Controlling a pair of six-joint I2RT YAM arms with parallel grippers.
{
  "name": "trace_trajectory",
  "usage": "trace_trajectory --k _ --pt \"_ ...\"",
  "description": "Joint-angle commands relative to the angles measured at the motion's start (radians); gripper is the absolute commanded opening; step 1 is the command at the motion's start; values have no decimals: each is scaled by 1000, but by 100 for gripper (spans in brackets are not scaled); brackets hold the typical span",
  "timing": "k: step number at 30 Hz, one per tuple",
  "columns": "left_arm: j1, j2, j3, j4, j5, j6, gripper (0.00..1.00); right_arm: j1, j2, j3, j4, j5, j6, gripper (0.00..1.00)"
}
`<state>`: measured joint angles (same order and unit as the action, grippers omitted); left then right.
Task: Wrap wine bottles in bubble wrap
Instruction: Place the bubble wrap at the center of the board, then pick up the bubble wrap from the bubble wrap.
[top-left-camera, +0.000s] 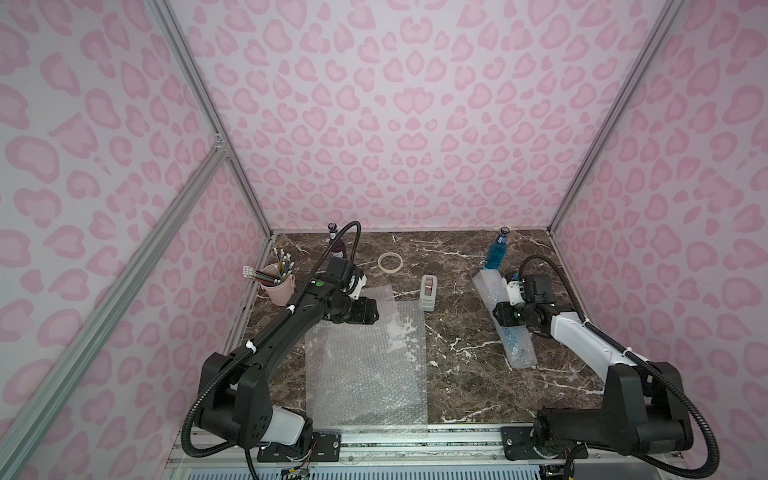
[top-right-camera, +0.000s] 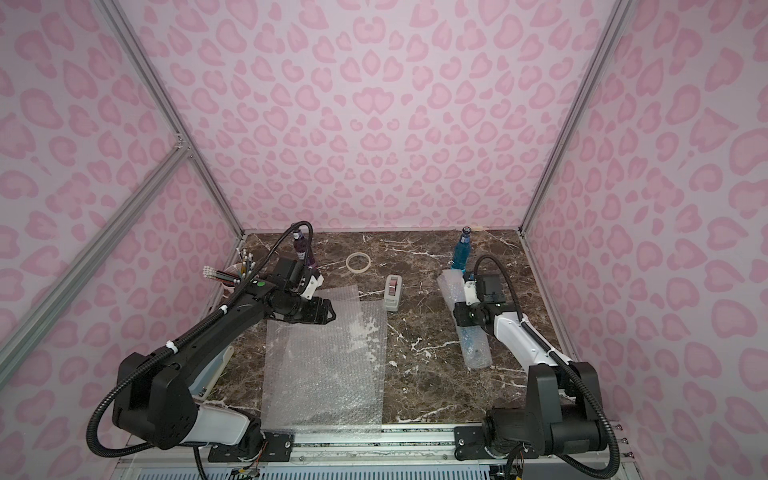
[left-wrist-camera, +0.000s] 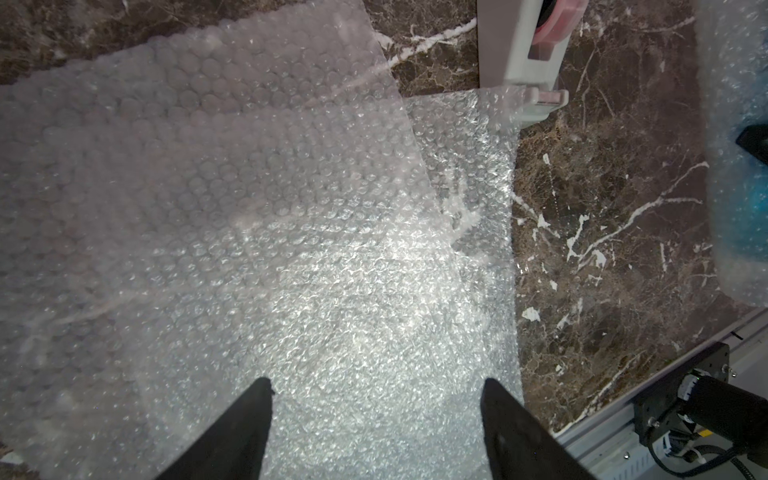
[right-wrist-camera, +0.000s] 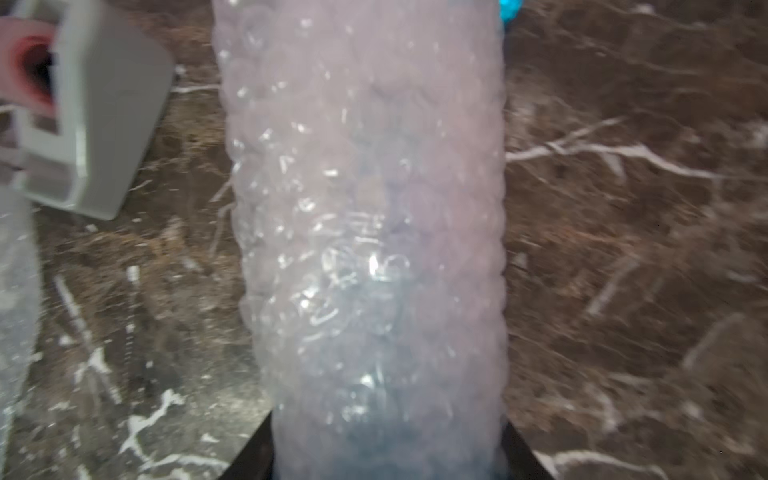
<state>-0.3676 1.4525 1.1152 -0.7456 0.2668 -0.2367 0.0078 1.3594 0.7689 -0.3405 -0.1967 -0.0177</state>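
**Fig.** First wrap finished, I judged: the wrapped blue bottle (top-left-camera: 517, 347) lay on the marble table (top-left-camera: 457, 257), my right gripper (right-wrist-camera: 388, 436) astride it and gripping it. My left gripper (left-wrist-camera: 376, 415) gaped empty over the flat bubble wrap (top-left-camera: 365, 365). Next: laying the standing blue bottle (top-left-camera: 496, 251) there.

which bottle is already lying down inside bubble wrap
The blue bottle lying on its side inside the bubble wrap roll on the robot's right. The other blue bottle and the purple bottle stand upright and bare at the back.
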Motion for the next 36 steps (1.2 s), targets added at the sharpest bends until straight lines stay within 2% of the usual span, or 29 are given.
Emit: trace_trajectory --k 1,6,11,16,19,23,27,31,36 --pt "0 30 16 49 27 -13 80 -56 21 17 94 71 4 32" --pt "-6 81 46 50 0 0 80 -118 163 109 123 265 -47 33" --pt "-7 132 86 -4 -80 14 80 -176 291 197 155 295 -96 35" --pt "-7 180 93 -54 -201 -1 79 -193 388 243 137 320 -175 43" --pt "-7 211 98 -56 -271 -23 79 -202 418 254 123 317 -186 55" --pt "-7 285 119 -47 -360 -34 78 -199 403 255 106 276 -183 70" --pt "-6 352 165 -14 -355 -57 77 -166 305 249 106 269 -173 83" --pt "-8 425 213 -11 -333 -74 72 -113 194 245 89 256 -163 86" --pt "-13 497 228 -5 -321 -79 61 -48 72 195 95 110 -135 87"
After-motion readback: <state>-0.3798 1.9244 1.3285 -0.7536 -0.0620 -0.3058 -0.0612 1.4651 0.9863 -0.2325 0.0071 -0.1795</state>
